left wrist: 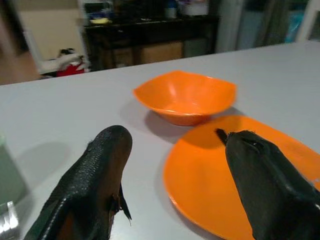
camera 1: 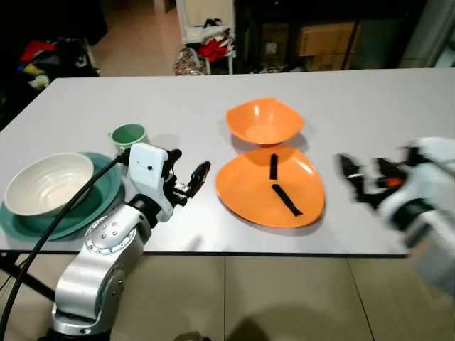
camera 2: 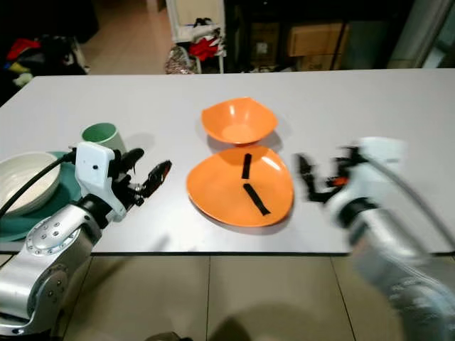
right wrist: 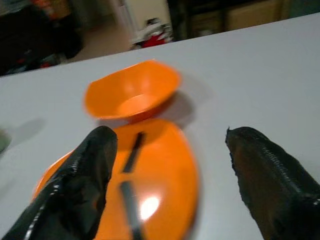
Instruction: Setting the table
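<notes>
Both claws are held apart and empty: the left gripper (camera 1: 186, 182) just beside the orange plate (camera 1: 245, 188), the right gripper (camera 1: 364, 177) near its other edge — blurred. The step is judged to be an approach to the plate; next, a rim must be pinched. Counted: one orange plate, one orange bowl (camera 1: 264, 122), two black strips (camera 1: 286, 199), one green cup (camera 1: 128, 136), one white bowl (camera 1: 48, 182) on one teal plate (camera 1: 96, 199).

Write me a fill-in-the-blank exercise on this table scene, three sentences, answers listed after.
1. The white bowl sits on a plate coloured ____.
2. Two black strips lie on the orange ____.
3. Beyond the orange plate stands an orange bowl; the left gripper and right gripper both hover with fingers ____.

Answers: teal; plate; open
</notes>
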You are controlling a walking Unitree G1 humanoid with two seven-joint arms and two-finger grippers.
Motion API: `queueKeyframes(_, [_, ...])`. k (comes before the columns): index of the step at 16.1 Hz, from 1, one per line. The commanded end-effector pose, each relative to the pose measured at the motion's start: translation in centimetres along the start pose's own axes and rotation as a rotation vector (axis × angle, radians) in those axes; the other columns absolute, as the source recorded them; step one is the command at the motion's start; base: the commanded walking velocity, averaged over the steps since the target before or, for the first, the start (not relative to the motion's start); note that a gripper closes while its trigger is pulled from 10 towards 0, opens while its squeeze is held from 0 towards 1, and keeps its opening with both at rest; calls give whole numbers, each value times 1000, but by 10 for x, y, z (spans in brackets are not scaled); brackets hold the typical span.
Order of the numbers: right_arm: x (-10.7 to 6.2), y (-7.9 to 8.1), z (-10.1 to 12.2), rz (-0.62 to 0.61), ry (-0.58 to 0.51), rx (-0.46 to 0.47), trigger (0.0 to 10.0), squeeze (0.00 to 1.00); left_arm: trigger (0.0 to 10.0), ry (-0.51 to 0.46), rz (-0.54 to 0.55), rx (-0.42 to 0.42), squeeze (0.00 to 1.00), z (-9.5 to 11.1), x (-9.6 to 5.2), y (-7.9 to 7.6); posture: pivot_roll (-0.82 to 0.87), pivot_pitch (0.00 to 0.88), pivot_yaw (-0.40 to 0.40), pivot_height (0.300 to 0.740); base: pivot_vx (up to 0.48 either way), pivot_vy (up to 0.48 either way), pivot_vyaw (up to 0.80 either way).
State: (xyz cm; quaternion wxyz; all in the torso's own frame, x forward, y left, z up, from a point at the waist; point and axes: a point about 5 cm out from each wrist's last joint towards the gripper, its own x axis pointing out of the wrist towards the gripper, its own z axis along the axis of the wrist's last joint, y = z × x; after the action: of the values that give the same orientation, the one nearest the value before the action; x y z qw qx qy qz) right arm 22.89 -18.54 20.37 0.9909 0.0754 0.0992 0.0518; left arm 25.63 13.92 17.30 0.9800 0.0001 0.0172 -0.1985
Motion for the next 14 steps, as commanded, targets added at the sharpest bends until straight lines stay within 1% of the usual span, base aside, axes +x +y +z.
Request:
queueKeyframes(1, [0, 9, 3, 25, -36, -29, 10000, 1000, 10000, -25, 34, 24, 0, 6, 1, 2, 12, 0, 77, 740, 0, 0, 800])
queueKeyframes(2, [3, 21, 1, 67, -70, -90, 10000, 1000, 10000, -11, 81, 39, 0, 3, 3, 2, 33, 0, 62, 740, 0, 0, 800])
queueKeyframes(3, [7, 25, 0, 73, -99, -154, 10000, 1000, 10000, 11, 133, 58, 0, 1, 1, 4, 56, 0, 47, 740, 0, 0, 800])
queueKeyframes(4, [11, 25, 1, 49, -132, -230, 10000, 1000, 10000, 18, 185, 76, 0, 1, -1, 9, 69, 0, 42, 740, 0, 0, 800])
queueKeyframes(5, [14, 24, 1, 37, -146, -255, 10000, 1000, 10000, -10, 232, 101, 0, 5, -4, 14, 71, 0, 42, 740, 0, 0, 800])
queueKeyframes(6, [15, 23, 0, 24, -159, -280, 10000, 1000, 10000, -28, 251, 114, 0, 6, -5, 17, 61, 0, 48, 740, 0, 0, 800])
queueKeyframes(7, [15, 24, -2, 7, -174, -301, 10000, 1000, 10000, -83, 299, 155, 0, 7, -1, 21, 29, 0, 66, 740, 0, 0, 800])
queueKeyframes(8, [14, 23, -4, 4, -176, -305, 10000, 1000, 10000, -101, 313, 166, 0, 7, 1, 20, 25, 0, 67, 740, 0, 0, 800])
queueKeyframes(9, [15, 22, -6, 2, -173, -293, 10000, 1000, 10000, -105, 321, 152, 0, 7, 3, 19, 27, 0, 67, 740, 0, 0, 800])
queueKeyframes(10, [16, 18, -11, -6, -169, -264, 10000, 1000, 10000, -146, 352, 149, 20, 10, 4, 15, 41, 0, 59, 740, 0, 0, 800])
queueKeyframes(11, [18, 14, -17, -24, -166, -218, 10000, 1000, 10000, -148, 340, 153, 4, 11, 3, 13, 52, 0, 54, 740, 0, 0, 800])
queueKeyframes(12, [20, 12, -18, -30, -167, -206, 10000, 1000, 10000, -145, 337, 154, 0, 11, 2, 13, 60, 0, 54, 740, 0, 0, 800])
queueKeyframes(14, [21, 13, -20, -42, -192, -202, 10000, 1000, 10000, -162, 332, 173, 0, 9, 3, 19, -5, 0, 98, 740, 0, 0, 800])
